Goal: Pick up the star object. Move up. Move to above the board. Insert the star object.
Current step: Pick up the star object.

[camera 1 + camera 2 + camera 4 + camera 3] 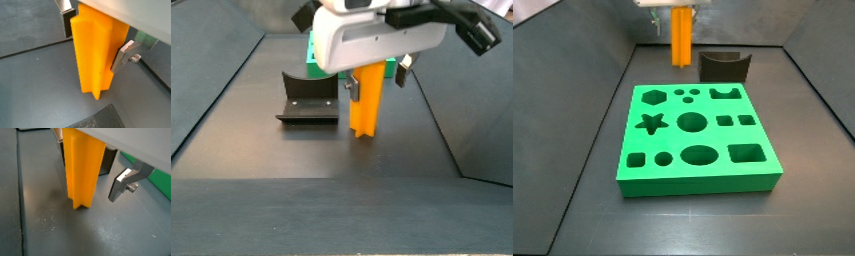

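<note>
The star object (681,38) is a tall bright-orange ridged peg, upright behind the board (673,176). My gripper (673,6) is open around its upper part. In both wrist views the peg (92,50) (83,170) is in the space between the silver fingers (123,56) (121,185). Its lower end (365,132) is close to the dark floor; I cannot tell whether it touches. The board is a large green block with star, hexagon, round, square and oval holes in its top. It lies apart from the gripper (372,85), which largely hides it (310,50) in that side view.
The dark fixture (724,66) (309,100) stands on the floor right beside the peg. Sloping grey walls (593,70) enclose the floor on both sides.
</note>
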Controlling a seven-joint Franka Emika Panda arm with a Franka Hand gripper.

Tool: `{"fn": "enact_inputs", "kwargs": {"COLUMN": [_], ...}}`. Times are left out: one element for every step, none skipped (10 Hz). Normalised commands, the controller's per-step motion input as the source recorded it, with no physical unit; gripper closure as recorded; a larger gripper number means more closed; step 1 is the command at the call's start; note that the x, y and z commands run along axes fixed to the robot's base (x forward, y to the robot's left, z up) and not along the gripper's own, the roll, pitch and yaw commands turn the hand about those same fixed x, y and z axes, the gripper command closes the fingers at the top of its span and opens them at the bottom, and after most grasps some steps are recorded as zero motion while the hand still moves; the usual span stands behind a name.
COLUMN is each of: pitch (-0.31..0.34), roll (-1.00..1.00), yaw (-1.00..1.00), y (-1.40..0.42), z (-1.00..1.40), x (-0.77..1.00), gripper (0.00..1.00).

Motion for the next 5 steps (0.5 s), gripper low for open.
{"fn": "enact_inputs", "kwargs": {"pitch": [0.000,0.000,0.000,0.000,0.000], "roll": [0.00,0.00,0.00,0.00,0.00], "yaw": [0.00,0.00,0.00,0.00,0.00], "y": [-0.02,-0.05,-0.05,-0.03,0.00], "z": [0.00,0.00,0.00,-0.01,0.00], "x": [0.00,0.00,0.00,0.00,0.00], "gripper": [0.00,0.00,0.00,0.00,1.00]}}
